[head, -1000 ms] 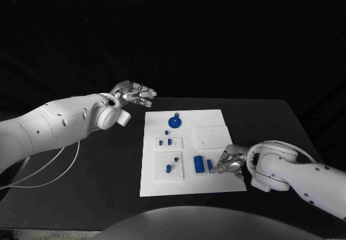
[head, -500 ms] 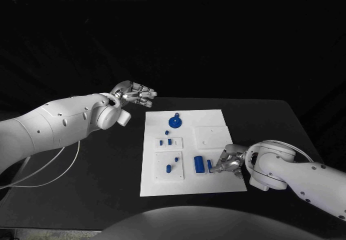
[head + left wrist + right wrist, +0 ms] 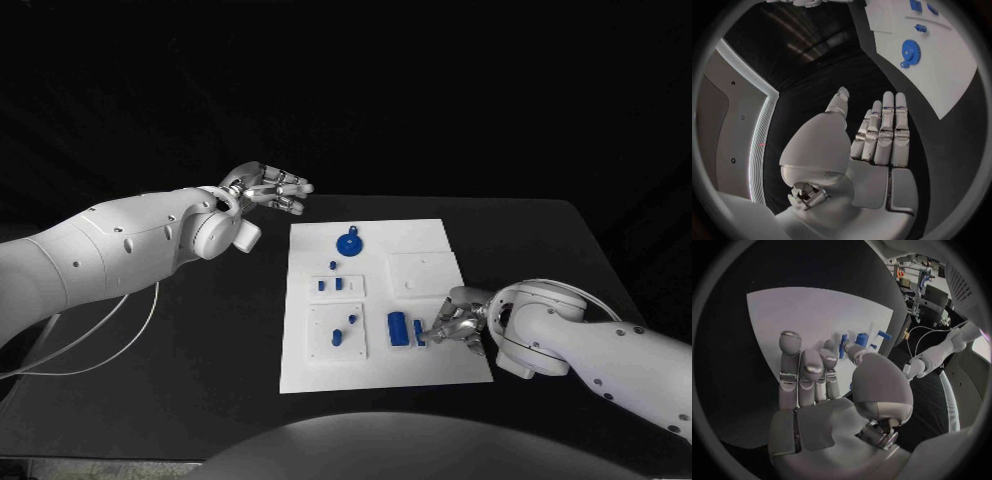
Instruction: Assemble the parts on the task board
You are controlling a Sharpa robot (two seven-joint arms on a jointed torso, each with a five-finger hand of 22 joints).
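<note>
The white task board (image 3: 433, 235) lies in the middle of the black table. A blue gear (image 3: 349, 242) sits near its far end, and I also see the gear (image 3: 909, 50) in the left wrist view. Small blue pegs (image 3: 330, 284) stand mid-board. Near the front lie a blue block (image 3: 397, 329) and a smaller blue piece (image 3: 420, 328). My right hand (image 3: 459, 325) is well above the board, fingertips toward that smaller piece (image 3: 844, 346), which shows between a fingertip and the thumb (image 3: 857, 354). They do not grip it. My left hand (image 3: 270, 187) hovers open beyond the board's far left corner.
Two raised white plates (image 3: 338, 332) hold several small blue pegs on the board's left half. A blank square plate (image 3: 426, 273) sits to the right. Bare black table (image 3: 216, 330) surrounds the board, with its far edge behind and its right edge near my right arm.
My right forearm has swung slightly and the hand has come a little closer to the smaller blue piece. The left hand and the parts have not moved.
</note>
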